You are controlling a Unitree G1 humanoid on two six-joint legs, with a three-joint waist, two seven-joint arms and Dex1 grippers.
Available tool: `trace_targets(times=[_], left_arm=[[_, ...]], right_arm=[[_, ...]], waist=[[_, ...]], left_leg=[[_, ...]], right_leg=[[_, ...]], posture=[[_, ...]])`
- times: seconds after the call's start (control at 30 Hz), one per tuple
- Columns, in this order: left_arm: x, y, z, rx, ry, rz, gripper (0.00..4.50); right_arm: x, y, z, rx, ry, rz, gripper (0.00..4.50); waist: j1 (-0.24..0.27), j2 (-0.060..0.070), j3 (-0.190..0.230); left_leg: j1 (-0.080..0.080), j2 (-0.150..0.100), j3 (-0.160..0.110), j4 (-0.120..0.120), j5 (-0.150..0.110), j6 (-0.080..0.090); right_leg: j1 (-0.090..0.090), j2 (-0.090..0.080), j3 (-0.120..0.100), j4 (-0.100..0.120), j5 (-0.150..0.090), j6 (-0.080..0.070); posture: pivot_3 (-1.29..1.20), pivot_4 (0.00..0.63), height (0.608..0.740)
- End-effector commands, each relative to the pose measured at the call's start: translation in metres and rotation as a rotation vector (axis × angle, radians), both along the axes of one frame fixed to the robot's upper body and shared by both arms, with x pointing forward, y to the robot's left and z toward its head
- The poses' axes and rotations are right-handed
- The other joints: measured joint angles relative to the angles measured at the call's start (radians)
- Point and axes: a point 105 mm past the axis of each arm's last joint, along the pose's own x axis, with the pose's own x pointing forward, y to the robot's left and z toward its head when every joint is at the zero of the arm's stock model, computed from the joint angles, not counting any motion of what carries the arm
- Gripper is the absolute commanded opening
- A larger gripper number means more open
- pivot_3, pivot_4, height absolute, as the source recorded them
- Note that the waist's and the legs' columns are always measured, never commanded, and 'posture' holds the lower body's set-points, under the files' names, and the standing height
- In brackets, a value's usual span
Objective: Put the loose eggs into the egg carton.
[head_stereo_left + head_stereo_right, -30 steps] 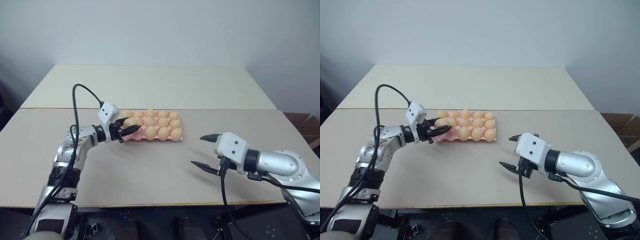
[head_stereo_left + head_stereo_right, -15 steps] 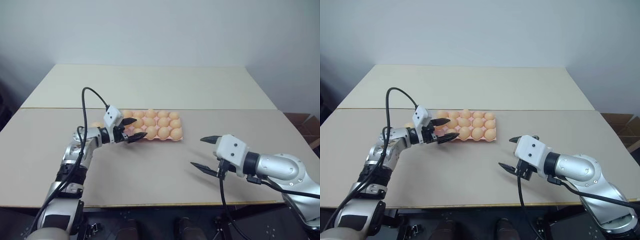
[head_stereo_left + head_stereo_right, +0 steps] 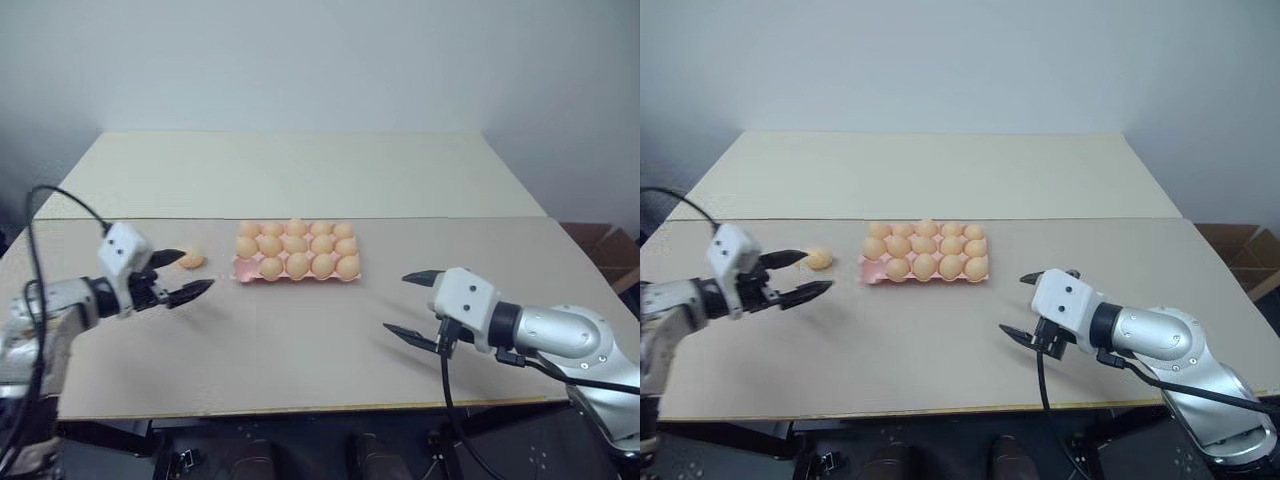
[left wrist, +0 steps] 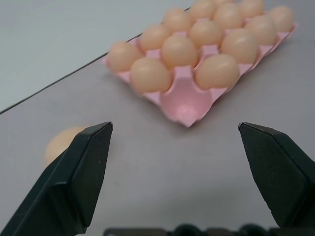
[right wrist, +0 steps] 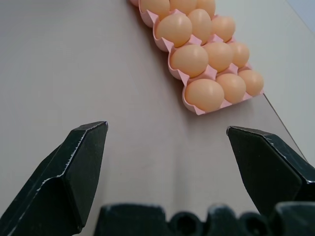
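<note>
From the left eye view, one small smooth pale orange-tan loose egg (image 3: pixel 191 261) is seen on the beige desk (image 3: pixel 300 330), just beside the flat pink moulded egg carton (image 3: pixel 296 251) and near the left tool (image 3: pixel 184 274), whose black fingers are spread with nothing between them; the right tool (image 3: pixel 413 304) is also released, well apart from the carton. The egg is judged light, slippery and fragile, so it should be taken gently across its middle. In the left wrist view, one empty corner cup (image 4: pixel 186 101) is shown. In the right wrist view, only filled cups are met.
</note>
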Motion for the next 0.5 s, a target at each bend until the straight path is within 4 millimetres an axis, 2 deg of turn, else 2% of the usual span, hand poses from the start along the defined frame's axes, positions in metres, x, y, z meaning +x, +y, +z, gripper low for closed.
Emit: trace_targets(times=[0.03, 0.1, 0.17, 0.3, 0.5], left_arm=[[-0.02, 0.022, 0.017, 0.042, -0.014, 0.164, 4.47], [-0.028, 0.033, 0.021, 0.041, -0.015, 0.253, 4.47], [-0.032, 0.037, 0.023, 0.037, -0.018, 0.286, 4.47], [-0.038, 0.035, 0.023, 0.037, -0.009, 0.301, 4.47], [-0.035, 0.031, 0.021, 0.029, -0.014, 0.304, 4.47]], right_arm=[[0.001, 0.003, 0.004, -0.004, -0.034, 0.031, 4.5], [0.002, 0.005, 0.003, -0.001, -0.03, 0.043, 4.5], [0.002, 0.006, 0.002, 0.001, -0.027, 0.051, 4.5], [0.003, 0.006, 0.0, -0.009, -0.024, 0.072, 4.5], [0.004, 0.004, 0.0, -0.019, -0.028, 0.074, 4.5]], waist=[[-0.003, 0.0, 0.0], [-0.002, 0.0, 0.0], [0.002, 0.0, 0.0], [0.004, 0.0, 0.0], [0.004, 0.0, 0.0]], left_leg=[[0.0, 0.0, 0.0, 0.0, 0.0, 0.0], [0.0, 0.0, 0.0, 0.0, 0.0, 0.0], [0.0, 0.0, 0.0, 0.0, 0.0, 0.0], [0.001, 0.0, 0.0, 0.0, 0.0, 0.0], [0.0, 0.0, 0.001, 0.0, 0.0, 0.0]], right_leg=[[0.0, 0.0, 0.0, 0.0, -0.001, -0.001], [0.0, 0.0, 0.0, 0.0, -0.001, -0.001], [0.0, 0.0, 0.0, 0.0, -0.001, -0.001], [0.0, 0.0, 0.0, 0.0, -0.001, -0.001], [0.0, 0.0, 0.0, 0.0, -0.001, -0.001]], posture=[[0.0, 0.15, 0.74], [0.0, 0.15, 0.74], [0.0, 0.15, 0.74], [0.0, 0.15, 0.74], [0.0, 0.15, 0.74]])
